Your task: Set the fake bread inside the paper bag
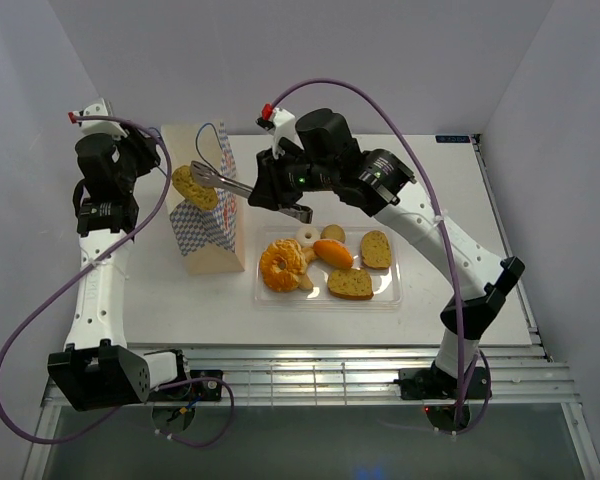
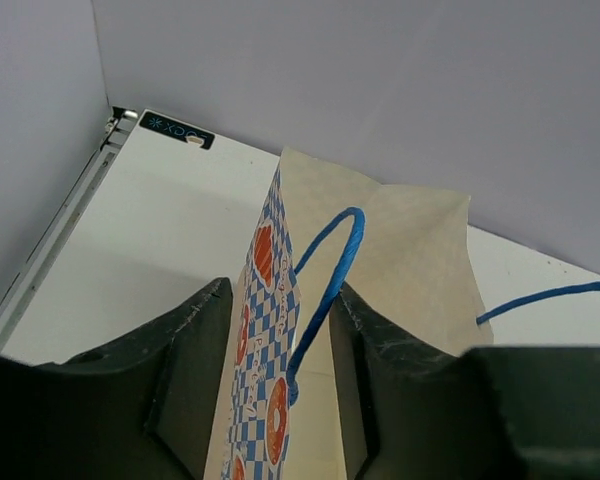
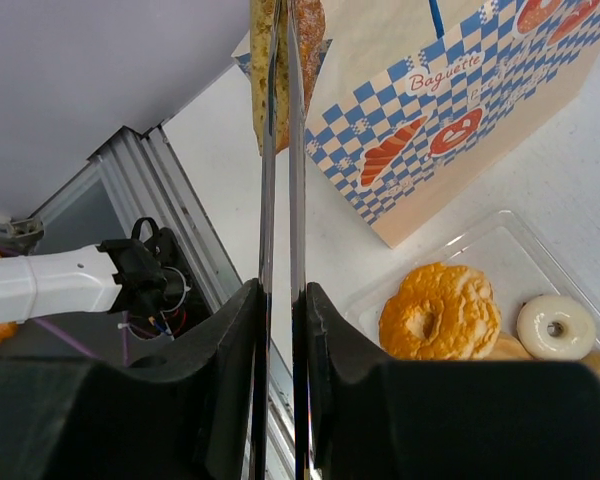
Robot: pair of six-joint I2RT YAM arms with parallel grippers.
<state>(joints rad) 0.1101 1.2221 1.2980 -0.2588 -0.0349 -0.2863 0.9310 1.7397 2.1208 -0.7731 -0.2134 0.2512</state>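
Observation:
My right gripper (image 1: 280,190) (image 3: 283,300) is shut on metal tongs (image 1: 225,181) (image 3: 283,200). The tongs pinch a brown toast slice of fake bread (image 1: 194,187) (image 3: 310,30) above the open top of the paper bag (image 1: 205,230) (image 3: 450,110). At the bag's far left rim my left gripper (image 1: 150,150) (image 2: 280,330) is open. Its jaws straddle the chequered side wall (image 2: 265,300) and a blue cord handle (image 2: 330,270), with a gap still showing. More fake bread lies in the clear tray (image 1: 395,290): a twisted ring (image 1: 283,265) (image 3: 438,312), an orange roll (image 1: 332,252) and two toast slices (image 1: 376,249).
A small white ring (image 1: 307,235) (image 3: 555,327) and a bun (image 1: 332,232) sit at the tray's back. The tray stands right of the bag. A metal rail (image 1: 330,365) runs along the table's near edge. White walls close in the back and sides.

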